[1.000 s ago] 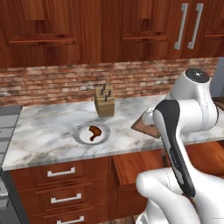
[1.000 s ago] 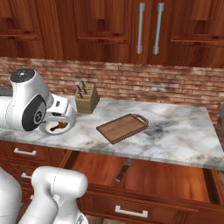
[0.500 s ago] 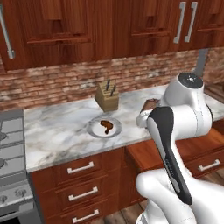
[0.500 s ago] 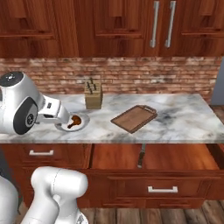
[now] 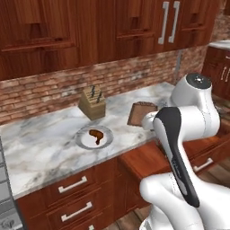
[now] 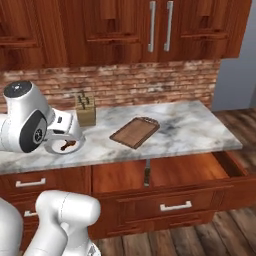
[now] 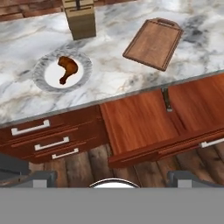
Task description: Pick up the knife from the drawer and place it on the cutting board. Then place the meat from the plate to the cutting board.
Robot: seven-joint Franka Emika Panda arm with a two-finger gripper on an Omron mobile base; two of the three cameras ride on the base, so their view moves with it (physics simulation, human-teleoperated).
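1. Fingertips of the gripper rise at the bottom left and bottom right of the hand view, set far apart with nothing between them; the jaws stand wide open and hold nothing.
2. Directly above them in that view, the drawer is pulled out under the counter edge, its orange-brown floor exposed.
3. The knife lies on the drawer floor at centre right of the hand view, close under the counter edge, pointing roughly front to back. In the right base view it shows as a slim upright sliver at the middle of the frame.
4. The cutting board lies flat on the marble counter at upper right of the hand view, turned at an angle, bare.
5. The plate sits at upper left of the hand view, well apart from the board, with the meat lying on its white centre.
6. A knife block stands just beyond the plate, at the top edge.
7. In the left base view the arm covers part of the board at centre right.
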